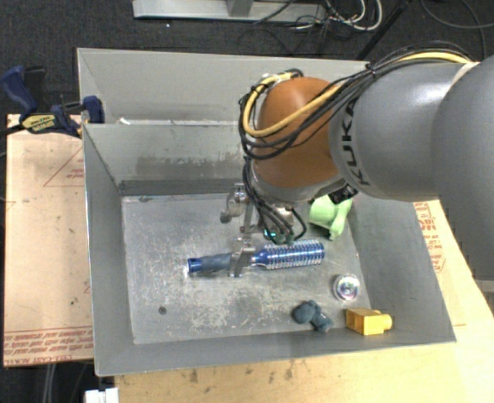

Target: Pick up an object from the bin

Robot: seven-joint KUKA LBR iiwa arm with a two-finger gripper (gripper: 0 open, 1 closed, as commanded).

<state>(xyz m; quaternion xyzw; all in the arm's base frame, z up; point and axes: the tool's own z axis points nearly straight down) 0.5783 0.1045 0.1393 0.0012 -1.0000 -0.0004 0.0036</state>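
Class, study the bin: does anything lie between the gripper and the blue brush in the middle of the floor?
Nothing visible does. The gripper is down right at the blue brush, where handle meets bristles. The green thing lies beyond the brush's right end, not between them.

Arm (pixel 415 133) reaches in from the right, wrist bent down. Orange cover (pixel 293 137) has cables (pixel 260 112) looped over it. Gripper (pixel 245 254) points down, set low.
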